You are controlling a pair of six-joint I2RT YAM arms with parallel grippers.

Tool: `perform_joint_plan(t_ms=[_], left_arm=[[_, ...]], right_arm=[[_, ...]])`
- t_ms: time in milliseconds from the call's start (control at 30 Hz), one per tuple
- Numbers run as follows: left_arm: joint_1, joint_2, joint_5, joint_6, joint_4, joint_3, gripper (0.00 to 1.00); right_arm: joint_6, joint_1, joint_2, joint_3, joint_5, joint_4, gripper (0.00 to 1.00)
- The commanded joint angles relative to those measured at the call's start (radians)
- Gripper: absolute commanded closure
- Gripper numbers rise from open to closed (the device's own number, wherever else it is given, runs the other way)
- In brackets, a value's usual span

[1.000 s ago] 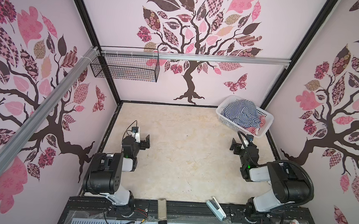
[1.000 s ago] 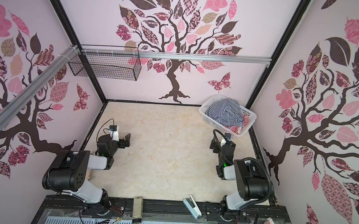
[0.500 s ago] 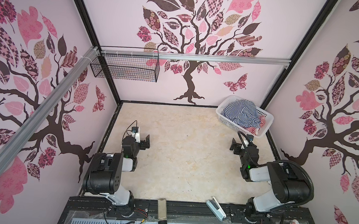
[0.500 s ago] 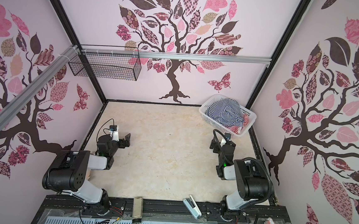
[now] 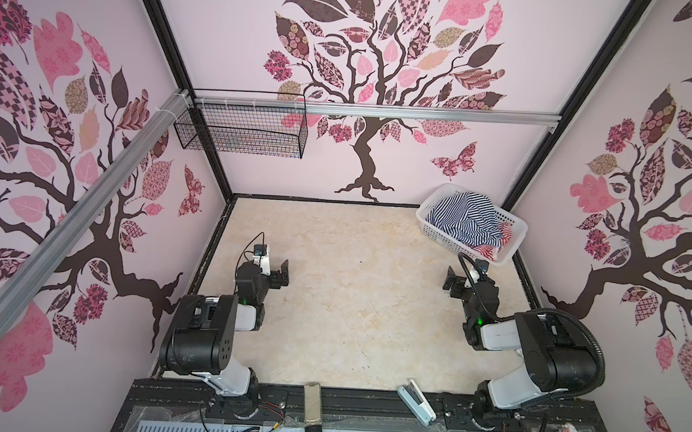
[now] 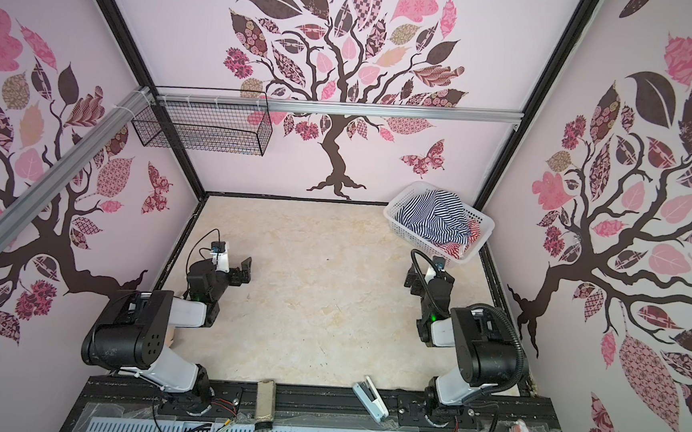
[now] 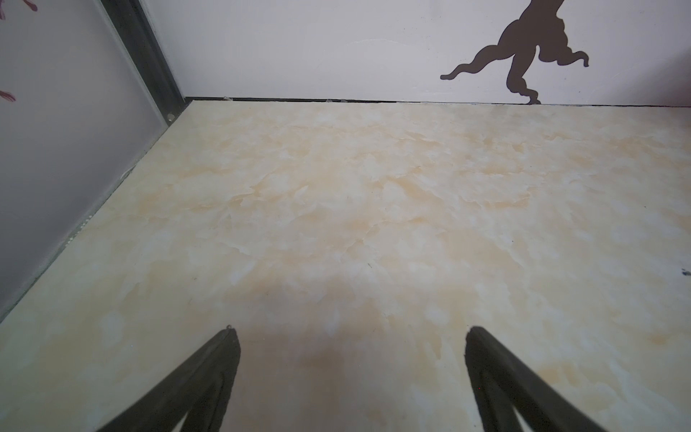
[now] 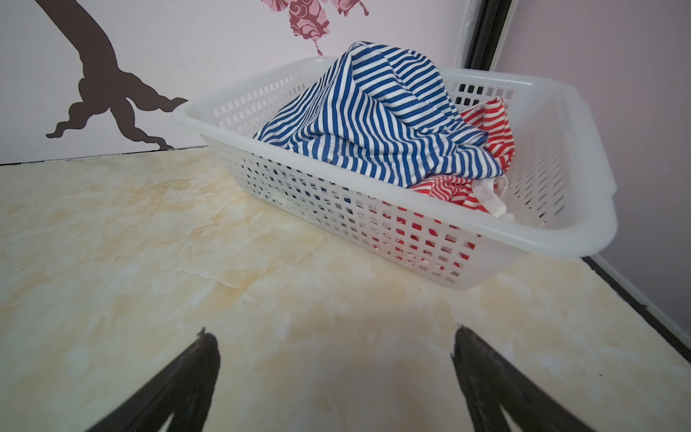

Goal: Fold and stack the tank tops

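The two tank tops lie crumpled in a white plastic basket (image 5: 434, 233) (image 6: 404, 229) (image 8: 299, 194) at the table's back right corner. The navy-and-white top (image 5: 460, 221) (image 6: 432, 217) (image 8: 374, 119) is heaped on top. The red-and-white top (image 5: 490, 250) (image 6: 456, 250) (image 8: 445, 187) shows beneath it, toward the right wall. My right gripper (image 5: 452, 280) (image 6: 412, 282) (image 8: 331, 336) hovers open over bare table just in front of the basket. My left gripper (image 5: 282, 273) (image 6: 244, 270) (image 7: 349, 333) is open and empty over the left side of the table, far from the basket.
The marble-patterned table (image 5: 354, 309) is walled on three sides. A black wire basket (image 5: 241, 134) hangs from the metal rail at the back left. A white stapler-like object (image 5: 414, 401) and a tan block (image 5: 311, 402) lie on the black front rail.
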Motion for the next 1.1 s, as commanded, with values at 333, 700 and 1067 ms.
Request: perform_joint_plan(t_ms=[333,700,1067], left_arm=[[-0.003,-0.005,-0.008,-0.003,-0.001,0.025,0.02],[0.077,-0.319,0.145,-0.062,-0.538,0.182,0.02],[0.092,-0.223,0.267,0.009,-1.289,0.601,0.03]], right_arm=[[0.016,-0.003,0.007,0.007,-0.004,0.023,0.0],[0.049,0.117,-0.289,0.047,0.168,-0.346,0.0],[0.45,0.129,-0.489,0.587,0.274,-1.362,0.0]])
